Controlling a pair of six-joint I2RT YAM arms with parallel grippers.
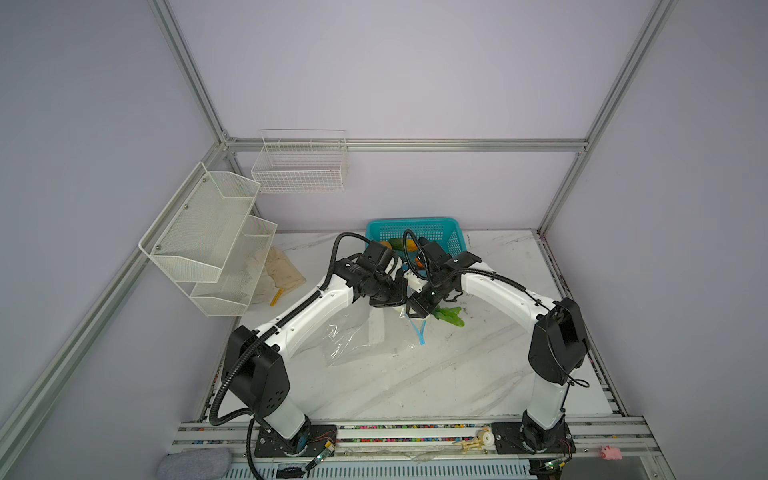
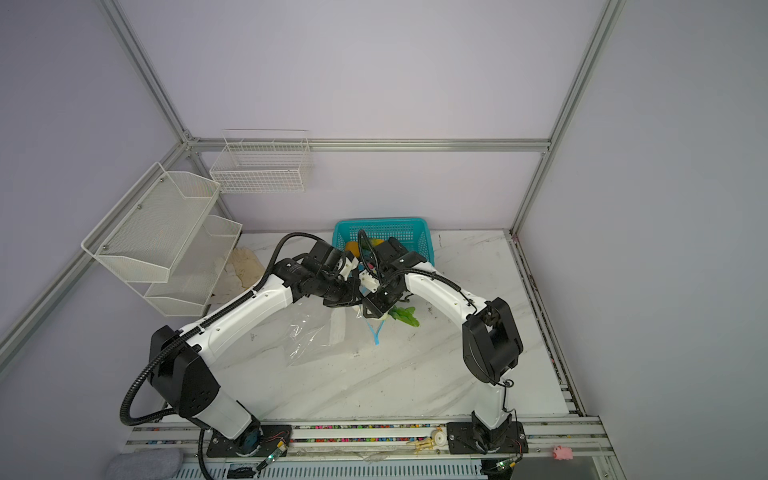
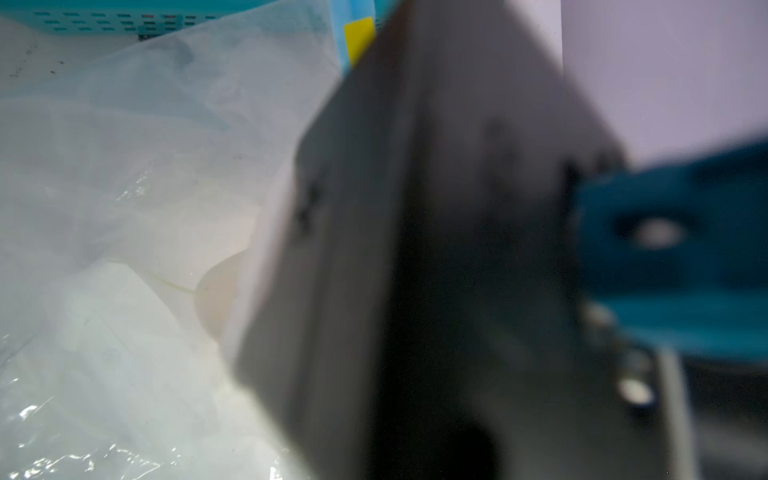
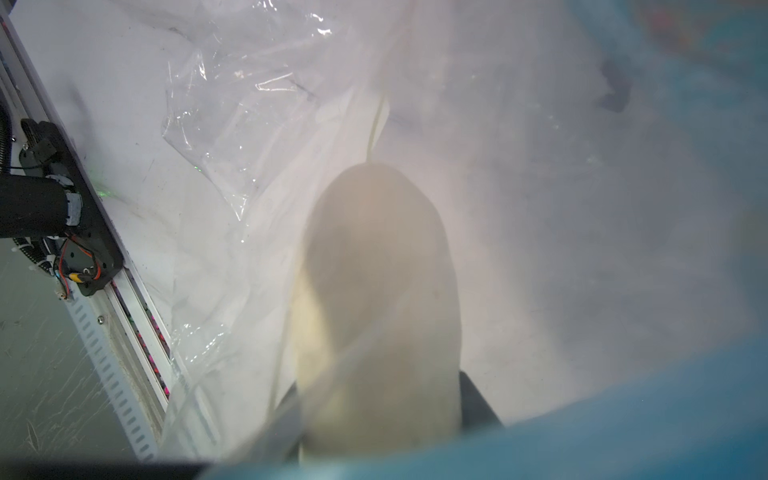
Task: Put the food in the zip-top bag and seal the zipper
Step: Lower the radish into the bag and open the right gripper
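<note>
The clear zip-top bag [image 1: 353,336] lies crumpled mid-table in both top views, and its light-blue zipper [image 1: 419,332] rises toward the two grippers. My left gripper [image 1: 397,305] is shut at the bag's lifted top edge. The left wrist view is mostly blocked by a dark blur, and the yellow slider tab [image 3: 358,37] shows above it. My right gripper [image 4: 380,399] is opening around the white radish [image 4: 374,291], whose tip points into the bag's mouth. Its green leaves [image 1: 451,316] stick out behind the gripper. More food [image 1: 409,246] lies in the teal basket [image 1: 440,228].
White mesh shelves [image 1: 208,237] and a wire basket [image 1: 301,164] hang on the left and back walls. Pale gloves [image 1: 282,270] and a small yellow piece [image 1: 275,297] lie under the shelves. A pink toy [image 1: 611,452] sits on the front rail.
</note>
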